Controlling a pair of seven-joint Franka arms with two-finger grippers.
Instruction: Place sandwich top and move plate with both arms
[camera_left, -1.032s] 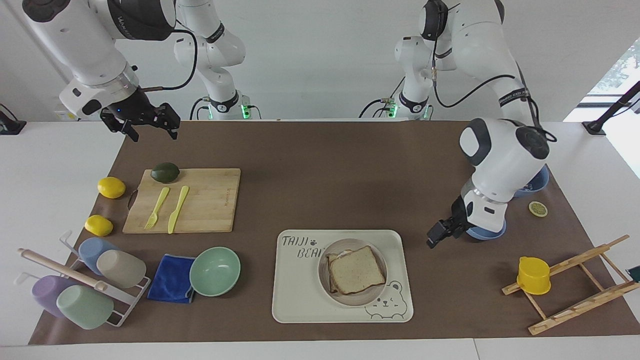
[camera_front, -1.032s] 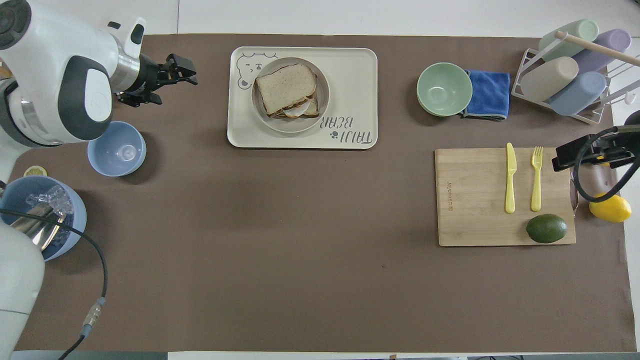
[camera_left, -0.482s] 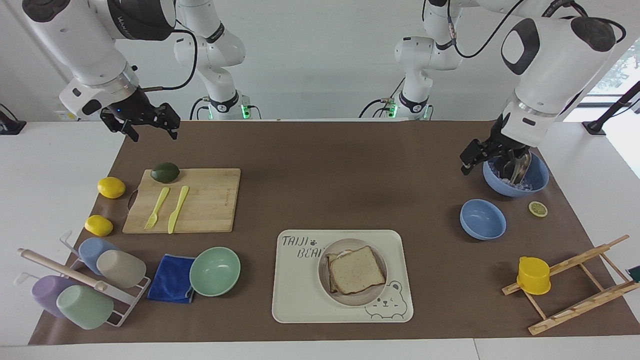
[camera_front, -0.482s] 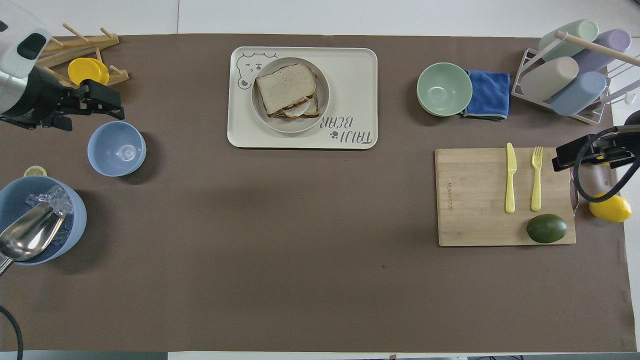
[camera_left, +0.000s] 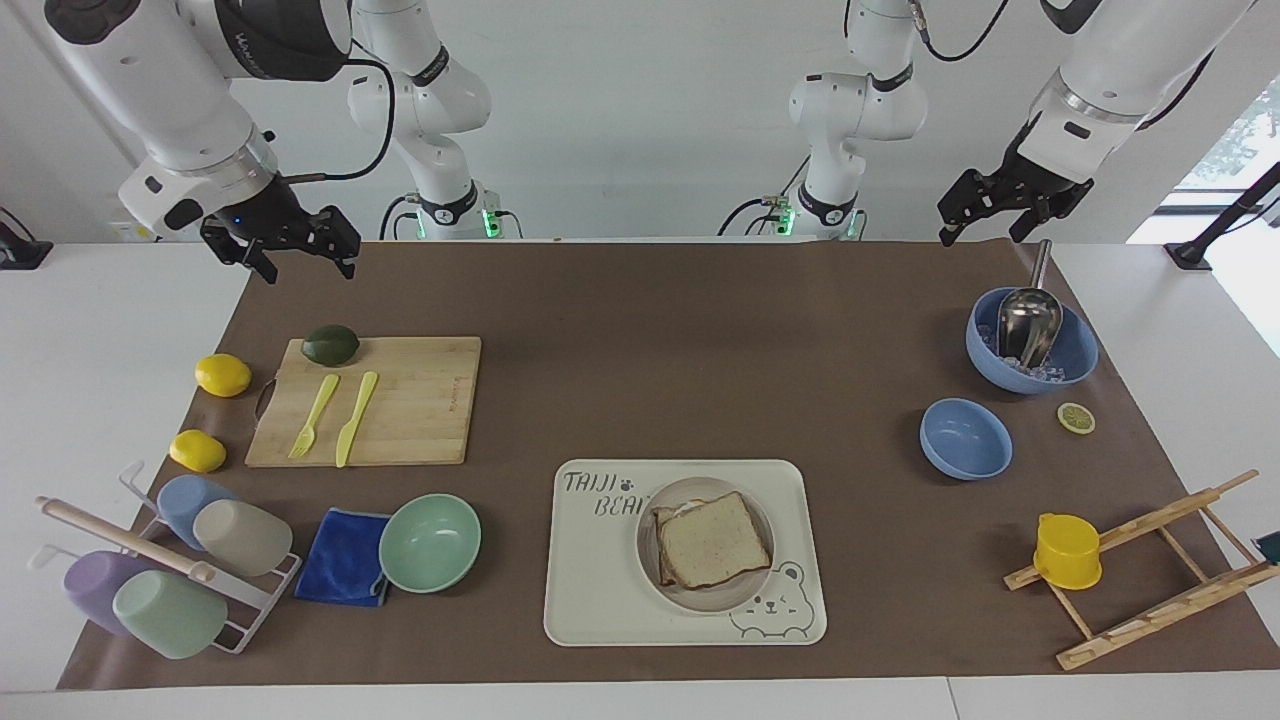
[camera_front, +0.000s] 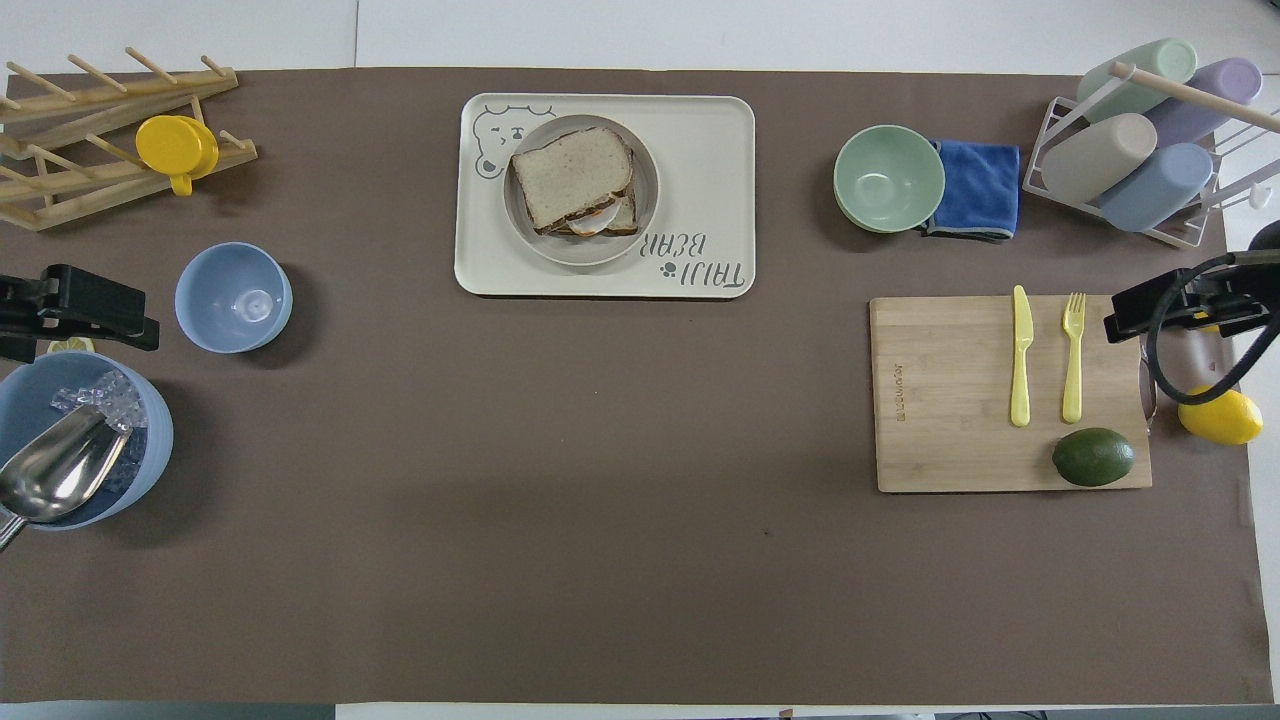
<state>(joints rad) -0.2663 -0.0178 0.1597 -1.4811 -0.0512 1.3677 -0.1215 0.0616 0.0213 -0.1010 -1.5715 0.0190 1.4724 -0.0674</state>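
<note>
Two grippers hung near the robots' end, and both stood with fingers apart, holding nothing. Reading the table as a clock face from the robots' side, twelve pointing away from them, the left gripper (camera_left: 985, 212) was up over the ice bowl (camera_left: 1032, 376) at about nine o'clock. The right gripper (camera_left: 292, 250) was over the cutting board's (camera_left: 420, 400) outer edge at about three.

Farther out, near twelve o'clock, the sandwich top (camera_left: 718, 540) already lay on the stack, slightly askew, with the lower slice and a bit of egg peeking out. It was a squarish pale speckled slice with a brown crust. It sat on the plate (camera_left: 700, 601), a small round beige-grey dish, which rested on the bear-printed tray (camera_left: 600, 590).

By my reckoning the bread was soft, light and easily dented. The plate looked stiff and smooth, perhaps slippery at its shallow rim. I would have taken the rim at its three and nine o'clock points, one gripper each, keeping it level so the stack did not slide.
</note>
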